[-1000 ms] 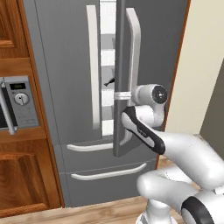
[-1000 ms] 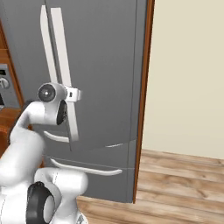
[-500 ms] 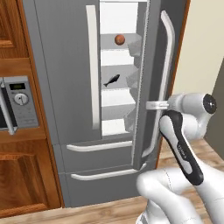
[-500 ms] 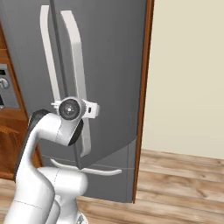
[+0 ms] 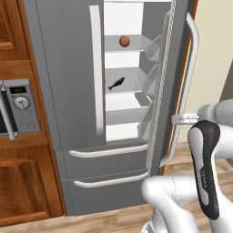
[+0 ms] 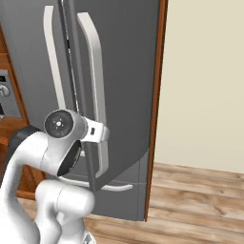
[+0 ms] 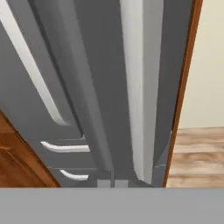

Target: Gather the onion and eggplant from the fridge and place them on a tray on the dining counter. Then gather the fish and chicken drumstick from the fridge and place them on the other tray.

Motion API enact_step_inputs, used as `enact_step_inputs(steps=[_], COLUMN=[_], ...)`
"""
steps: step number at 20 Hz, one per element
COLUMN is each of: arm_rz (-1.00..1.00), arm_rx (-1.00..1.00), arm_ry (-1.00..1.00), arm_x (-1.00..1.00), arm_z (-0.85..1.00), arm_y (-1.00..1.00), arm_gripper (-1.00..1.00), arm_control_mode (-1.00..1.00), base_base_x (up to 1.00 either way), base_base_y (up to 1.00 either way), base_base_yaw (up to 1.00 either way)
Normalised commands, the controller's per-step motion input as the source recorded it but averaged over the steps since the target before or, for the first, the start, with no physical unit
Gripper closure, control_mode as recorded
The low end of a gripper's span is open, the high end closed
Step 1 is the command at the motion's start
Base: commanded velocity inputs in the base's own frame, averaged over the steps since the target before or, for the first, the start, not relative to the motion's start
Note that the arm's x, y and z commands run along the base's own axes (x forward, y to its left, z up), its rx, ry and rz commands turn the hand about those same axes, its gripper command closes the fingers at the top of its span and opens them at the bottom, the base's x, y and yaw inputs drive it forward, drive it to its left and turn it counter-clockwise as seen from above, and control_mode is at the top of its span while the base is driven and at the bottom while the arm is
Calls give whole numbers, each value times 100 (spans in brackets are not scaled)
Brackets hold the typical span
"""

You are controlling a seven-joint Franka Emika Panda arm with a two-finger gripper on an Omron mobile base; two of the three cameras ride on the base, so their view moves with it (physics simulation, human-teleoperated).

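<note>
Where fridge door point(image 5: 178, 68) swings, gripper point(image 5: 178, 119) clenched.

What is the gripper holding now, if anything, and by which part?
Nothing, it seems: the jaws of the gripper are shut together with nothing between them, close beside the lower part of the handle of the open fridge door.

I am looking into a home kitchen: a grey French-door fridge point(image 5: 68, 91) stands with its right door swung open on white shelves, a built-in microwave point(image 5: 18, 107) in wooden cabinets point(image 5: 16, 41) to its left, plank flooring point(image 6: 200, 200) below it.
</note>
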Motion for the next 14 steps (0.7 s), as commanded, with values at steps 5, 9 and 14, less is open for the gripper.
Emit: enact_step_inputs(steps=[5, 9, 14], arm_rz=[-23, -8, 0], arm_rx=[-37, -50, -52], arm_ry=[0, 3, 29], arm_x=[-76, -19, 0], arm_z=[2, -2, -36], arm_y=[67, 99, 93], arm_gripper=[100, 100, 100], arm_control_mode=[-100, -100, -100], base_base_x=[0, 0, 0], base_base_y=[0, 0, 0], base_base_yaw=[0, 0, 0])
